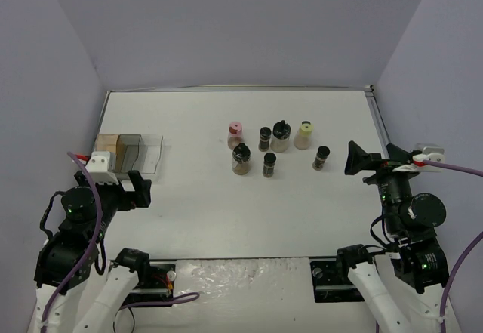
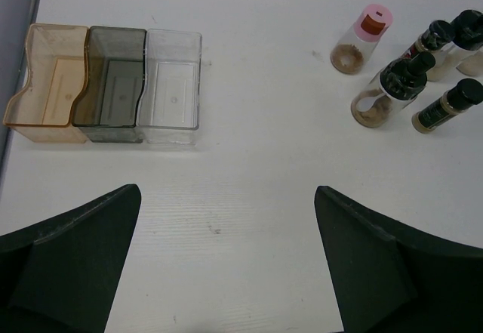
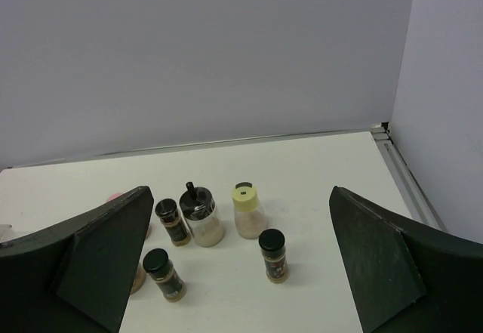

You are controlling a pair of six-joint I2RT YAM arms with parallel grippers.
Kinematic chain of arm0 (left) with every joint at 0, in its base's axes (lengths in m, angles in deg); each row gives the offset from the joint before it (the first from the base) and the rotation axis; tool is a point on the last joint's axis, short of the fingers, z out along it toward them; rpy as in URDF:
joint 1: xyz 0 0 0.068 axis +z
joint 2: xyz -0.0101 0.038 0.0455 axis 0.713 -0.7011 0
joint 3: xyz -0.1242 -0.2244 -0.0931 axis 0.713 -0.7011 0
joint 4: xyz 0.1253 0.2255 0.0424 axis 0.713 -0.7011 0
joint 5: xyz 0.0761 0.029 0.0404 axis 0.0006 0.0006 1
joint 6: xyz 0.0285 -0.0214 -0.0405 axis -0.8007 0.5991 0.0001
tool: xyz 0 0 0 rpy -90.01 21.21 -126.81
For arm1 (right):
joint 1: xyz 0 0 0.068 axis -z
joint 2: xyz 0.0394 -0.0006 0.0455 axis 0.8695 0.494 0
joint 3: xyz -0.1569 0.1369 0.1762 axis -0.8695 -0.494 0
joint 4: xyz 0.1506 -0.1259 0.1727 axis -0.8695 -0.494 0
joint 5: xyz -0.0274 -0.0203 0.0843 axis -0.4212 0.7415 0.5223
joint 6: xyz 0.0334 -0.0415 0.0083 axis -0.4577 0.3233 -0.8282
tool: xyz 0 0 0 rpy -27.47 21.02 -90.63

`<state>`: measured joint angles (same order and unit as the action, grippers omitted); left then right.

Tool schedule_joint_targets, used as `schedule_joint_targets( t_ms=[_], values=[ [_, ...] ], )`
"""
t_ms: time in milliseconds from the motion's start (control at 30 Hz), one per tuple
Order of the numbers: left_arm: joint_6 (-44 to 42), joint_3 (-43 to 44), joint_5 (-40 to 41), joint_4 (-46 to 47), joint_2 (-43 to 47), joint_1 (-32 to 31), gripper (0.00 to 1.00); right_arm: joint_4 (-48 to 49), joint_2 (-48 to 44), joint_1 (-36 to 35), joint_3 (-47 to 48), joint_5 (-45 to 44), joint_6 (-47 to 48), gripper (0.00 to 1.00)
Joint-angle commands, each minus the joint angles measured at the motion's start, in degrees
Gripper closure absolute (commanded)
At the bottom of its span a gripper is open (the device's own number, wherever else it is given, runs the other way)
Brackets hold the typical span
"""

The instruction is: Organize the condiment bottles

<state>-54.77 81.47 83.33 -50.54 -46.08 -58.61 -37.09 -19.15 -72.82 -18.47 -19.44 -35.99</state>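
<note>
Seven condiment bottles stand in a loose cluster mid-table: a pink-capped jar [image 1: 235, 134], a pale-yellow-capped jar [image 1: 304, 134], a wide jar with a black lid [image 1: 280, 136], and several black-capped jars such as the one furthest right [image 1: 321, 157]. My left gripper [image 1: 139, 189] is open and empty at the left, near the tray; its wrist view shows bare table between its fingers [image 2: 75, 257]. My right gripper [image 1: 355, 158] is open and empty, right of the cluster. In its view the yellow-capped jar [image 3: 249, 211] and a black-capped jar [image 3: 273, 254] stand ahead of it.
A compartmented plastic tray [image 1: 128, 152] with amber, dark grey and clear sections [image 2: 173, 38] stands empty at the table's left edge. Walls enclose the table at the back and on both sides. A metal rail [image 1: 377, 121] runs along the right edge.
</note>
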Motion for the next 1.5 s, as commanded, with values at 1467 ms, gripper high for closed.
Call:
schedule_joint_targets(
  t_ms=[1467],
  values=[
    [12.7, 22.5, 2.2, 39.1, -73.9, -29.0, 0.03, 1.2, 5.0, -0.2, -2.6, 8.9, -2.4, 0.00]
  ],
)
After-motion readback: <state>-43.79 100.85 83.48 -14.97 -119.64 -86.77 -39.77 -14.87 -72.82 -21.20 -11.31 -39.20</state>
